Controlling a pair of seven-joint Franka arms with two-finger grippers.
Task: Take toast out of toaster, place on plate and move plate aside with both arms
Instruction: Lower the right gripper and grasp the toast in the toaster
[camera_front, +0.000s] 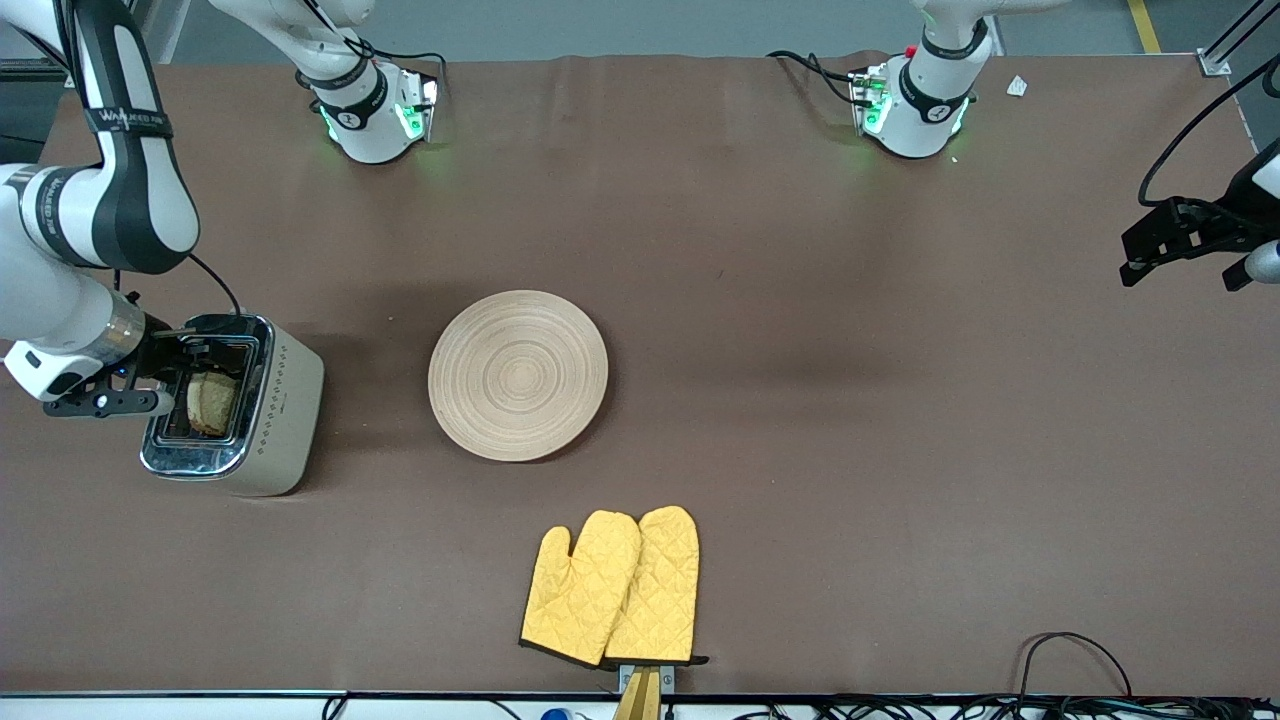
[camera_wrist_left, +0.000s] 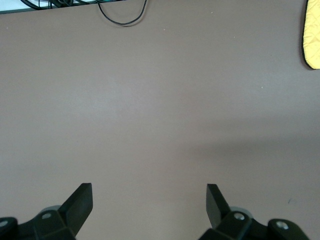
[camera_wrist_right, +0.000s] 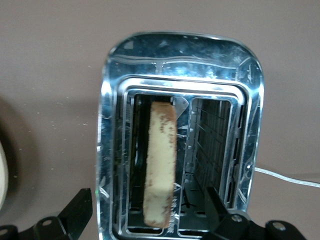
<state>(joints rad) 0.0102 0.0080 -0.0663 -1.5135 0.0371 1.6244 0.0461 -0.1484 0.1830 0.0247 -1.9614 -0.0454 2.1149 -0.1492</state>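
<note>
Right gripper (camera_front: 185, 365) is hanging right over the toaster (camera_front: 270, 420) at the right arm's end of the desk (camera_front: 800, 350), fingers spread wide and holding nothing. The toast (camera_front: 212, 402) sits upright in one slot, the other slot empty. From the right wrist view the fingers look like they straddle more than just the slice, though it's hard to judge how they line up with the slot.

The risk here, I reckon: if the fingers come down off-centre, one catches the chrome rim instead of sliding past the bread, or they pinch the crust edge and the slice tilts and jams in the slot.

The plate (camera_front: 518, 375) is bare, mid-desk, beside the toaster. A pair of yellow mitts (camera_front: 612, 588) lies nearer the camera than the plate.

Left gripper (camera_front: 1165, 240) waits over bare desk at the left arm's end, fingers wide open, empty.
</note>
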